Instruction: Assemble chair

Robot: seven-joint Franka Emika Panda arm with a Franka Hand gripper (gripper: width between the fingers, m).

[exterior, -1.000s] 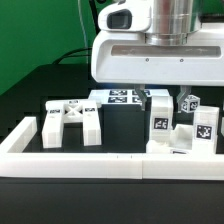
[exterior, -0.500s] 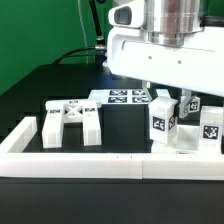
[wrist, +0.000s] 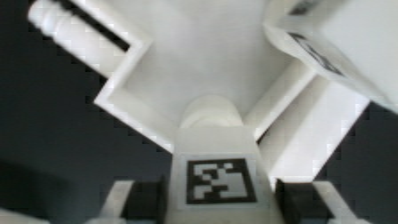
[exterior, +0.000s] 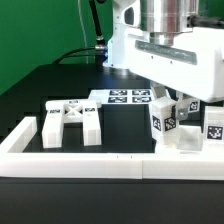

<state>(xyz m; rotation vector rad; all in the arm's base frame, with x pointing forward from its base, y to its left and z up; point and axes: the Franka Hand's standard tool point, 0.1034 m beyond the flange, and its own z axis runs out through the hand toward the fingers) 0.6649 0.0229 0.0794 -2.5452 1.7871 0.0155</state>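
Observation:
My gripper point(wrist: 215, 203) is shut on a white chair leg point(wrist: 217, 178) that carries a black-and-white tag. One finger point(wrist: 121, 200) presses each side of it. In the exterior view this leg point(exterior: 158, 122) stands tilted on a white part under the arm's big white wrist body point(exterior: 175, 50), at the exterior view's right. It is close to other white chair parts point(exterior: 185, 138) and a second tagged leg point(exterior: 211, 124). Whether the held leg touches that second leg I cannot tell. A cross-braced chair frame point(exterior: 72, 120) lies on the black table at the exterior view's left.
The long white border wall point(exterior: 100, 162) runs along the front, with a corner piece point(exterior: 22, 134) at the exterior view's left. The marker board point(exterior: 125, 97) lies flat behind the parts. A green backdrop stands behind the table.
The arm has shifted toward the exterior view's right and turned, and the tagged leg in the gripper has gone with it and now tilts. The grip is unchanged.

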